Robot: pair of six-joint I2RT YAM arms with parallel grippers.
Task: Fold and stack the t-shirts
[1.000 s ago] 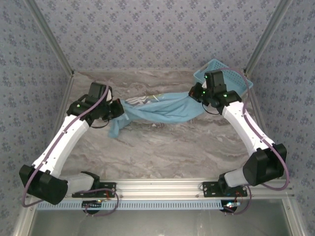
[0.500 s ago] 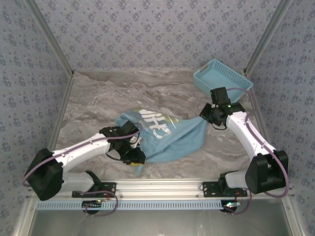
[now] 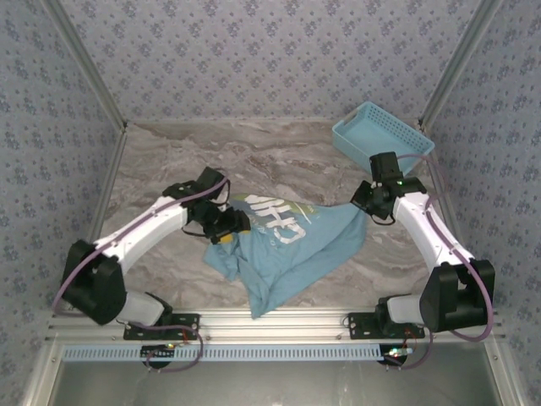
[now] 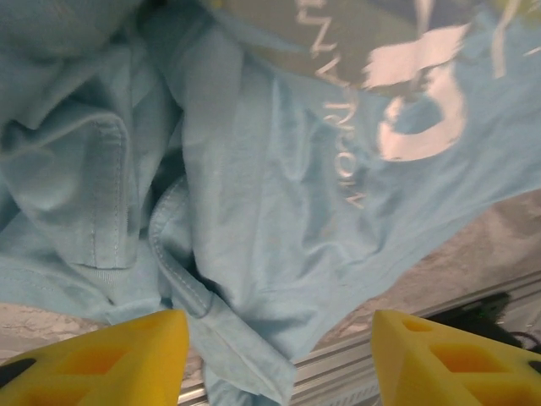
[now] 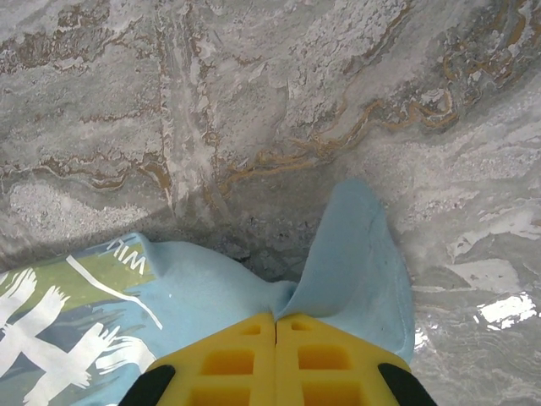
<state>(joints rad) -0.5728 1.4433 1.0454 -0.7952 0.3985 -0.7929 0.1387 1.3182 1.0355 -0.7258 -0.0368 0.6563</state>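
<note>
Our left gripper point(image 4: 275, 330) is open over the blue t-shirt point(image 3: 287, 249). Our right gripper point(image 5: 275, 326) is pinched tight on one edge of it. The t-shirt lies crumpled on the table point(image 3: 279, 152) between them.

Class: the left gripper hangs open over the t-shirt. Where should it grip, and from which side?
Probably the stitched hem fold at the t-shirt's left edge, from above: it lies on the table, and that rumpled fold sits under the open left gripper.
</note>
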